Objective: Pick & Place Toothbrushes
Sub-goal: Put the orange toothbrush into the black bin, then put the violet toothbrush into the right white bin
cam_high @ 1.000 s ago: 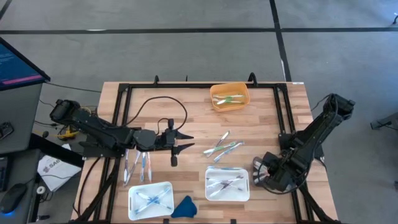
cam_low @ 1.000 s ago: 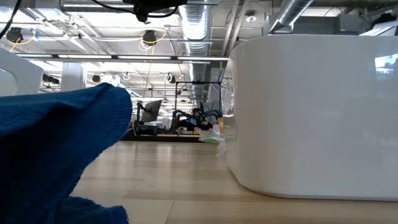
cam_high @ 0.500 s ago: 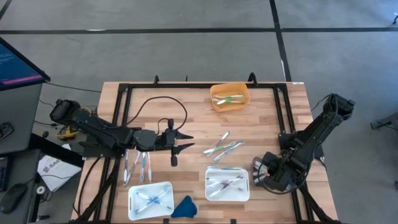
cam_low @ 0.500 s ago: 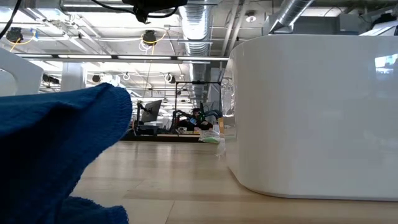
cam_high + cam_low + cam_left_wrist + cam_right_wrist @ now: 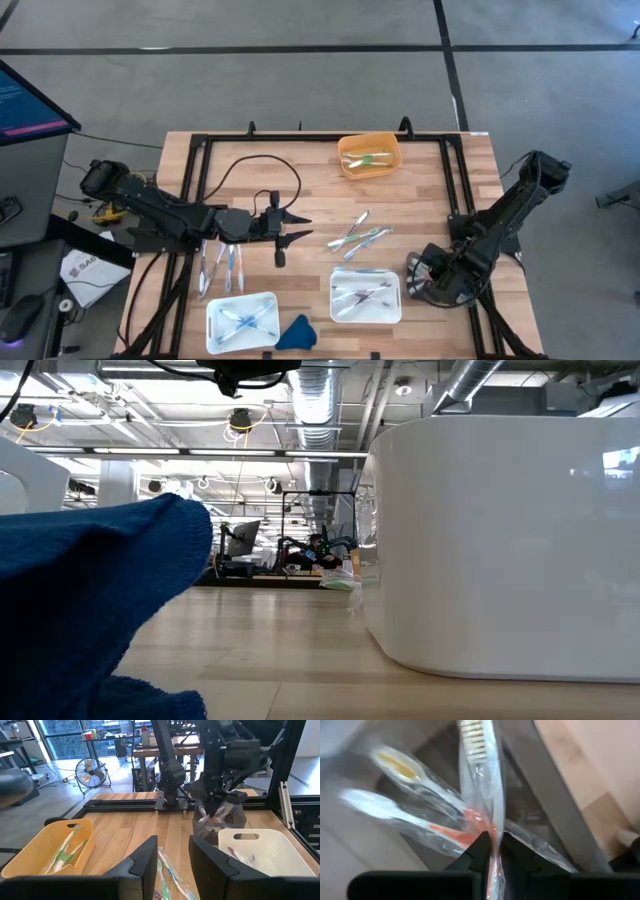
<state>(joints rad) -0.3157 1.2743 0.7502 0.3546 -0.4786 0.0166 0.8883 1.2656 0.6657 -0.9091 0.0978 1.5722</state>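
High view: toothbrushes (image 5: 362, 158) in orange bin (image 5: 390, 163), more in 2 white trays (image 5: 341, 309)

Almost no readable writing in these views

We can make out dark lettering on a white sheet (image 5: 85, 270) lying on the floor beside the counter's left edge in the high view, but we cannot read the letters with any certainty. We also see a lit monitor screen (image 5: 25, 100) at the far left of that view, with pale lines of text and a pink band across it, all too small for us to read. We find no legible label, brand, number or sign in the low view or in either wrist view.
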